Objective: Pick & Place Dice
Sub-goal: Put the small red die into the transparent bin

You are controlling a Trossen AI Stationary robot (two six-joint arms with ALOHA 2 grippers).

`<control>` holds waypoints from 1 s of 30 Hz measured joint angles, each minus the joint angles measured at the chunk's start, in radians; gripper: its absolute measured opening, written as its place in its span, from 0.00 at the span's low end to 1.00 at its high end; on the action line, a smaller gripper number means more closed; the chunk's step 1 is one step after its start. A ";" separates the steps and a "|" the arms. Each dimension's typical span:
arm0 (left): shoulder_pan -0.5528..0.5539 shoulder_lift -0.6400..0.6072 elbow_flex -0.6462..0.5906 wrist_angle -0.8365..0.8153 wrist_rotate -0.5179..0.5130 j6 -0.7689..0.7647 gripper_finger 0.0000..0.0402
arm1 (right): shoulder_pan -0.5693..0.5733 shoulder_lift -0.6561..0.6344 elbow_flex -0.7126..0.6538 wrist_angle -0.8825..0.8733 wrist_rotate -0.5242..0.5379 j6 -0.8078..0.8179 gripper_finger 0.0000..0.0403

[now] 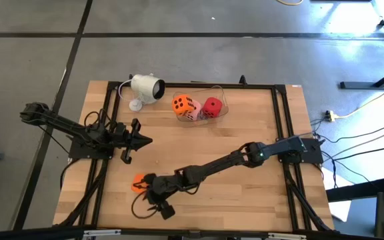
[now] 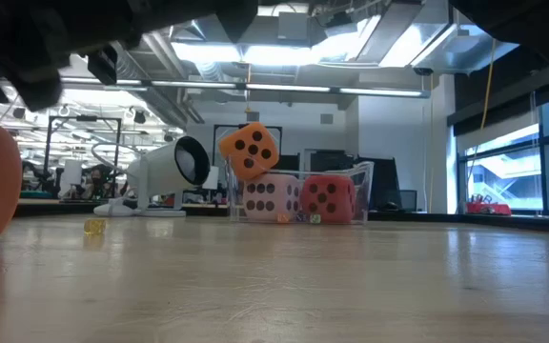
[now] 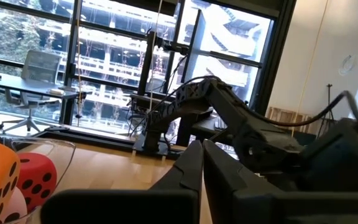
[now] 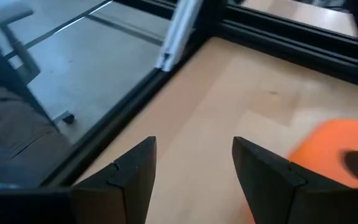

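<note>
Wooden desk (image 1: 245,193) is carrying everything, and both dark arms are reaching over it. Right arm is stretching from the 3 o'clock edge toward 7 o'clock, its right hand (image 1: 153,198) hanging low with fingers (image 4: 132,177) half open and gripping nothing. An orange die (image 1: 139,183) is lying on the bare wood just beside that hand, at about 10 o'clock from it; in the right wrist view it is sitting outside the gap, beyond one finger, not between the two. Left hand (image 1: 141,140) is waiting near the 9 o'clock side, its fingers pressed narrowly together. Toward 12 o'clock a clear tray (image 1: 224,107) is holding three dice: a second orange die (image 1: 183,105) propped tilted on a pale pink die (image 1: 195,112), with a red die (image 1: 212,107) touching alongside. A white camera (image 1: 147,88) is standing just beside the tray, at its 9 o'clock.
</note>
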 joint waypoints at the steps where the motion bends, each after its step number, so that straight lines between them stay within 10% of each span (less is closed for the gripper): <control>1: 0.000 0.000 0.000 0.000 0.000 0.000 0.02 | 0.003 0.006 0.015 -0.016 -0.003 -0.003 0.53; 30: 0.000 0.000 0.000 0.000 0.000 0.000 0.02 | -0.025 0.010 0.021 -0.352 0.128 -0.028 0.53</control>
